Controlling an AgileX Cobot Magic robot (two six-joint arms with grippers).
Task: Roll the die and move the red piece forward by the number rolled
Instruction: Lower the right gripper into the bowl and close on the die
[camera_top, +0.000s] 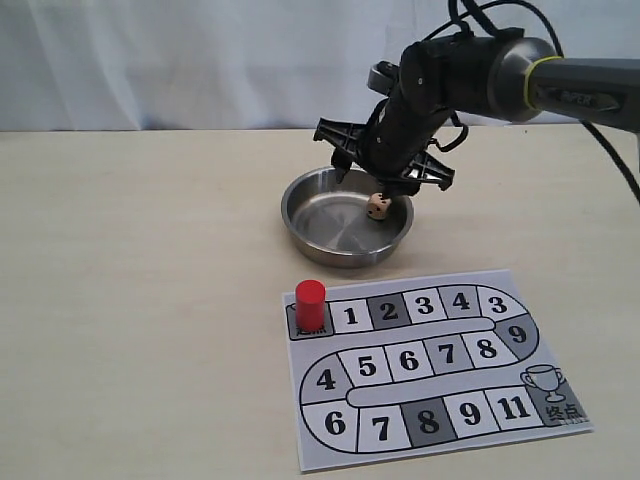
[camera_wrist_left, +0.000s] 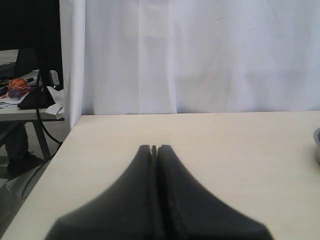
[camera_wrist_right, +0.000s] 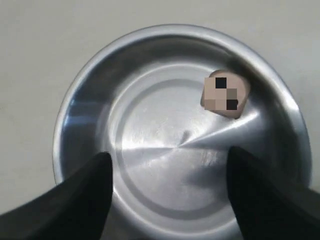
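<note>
One die (camera_top: 378, 206) in bowl (camera_top: 345, 255) so it can't bounce off | right tool (camera_wrist_right: 169, 156) spread wide above it | left tool (camera_wrist_left: 154, 148) pressed together, idle | red piece (camera_top: 310, 303) on start square (camera_top: 301, 333)

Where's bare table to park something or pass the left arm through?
Widest free patch: the table left of the bowl and board in the exterior view. A narrow strip runs between bowl and board, pinched by the red piece. Crowded: the bowl, with the die inside and the right gripper open over it.
</note>
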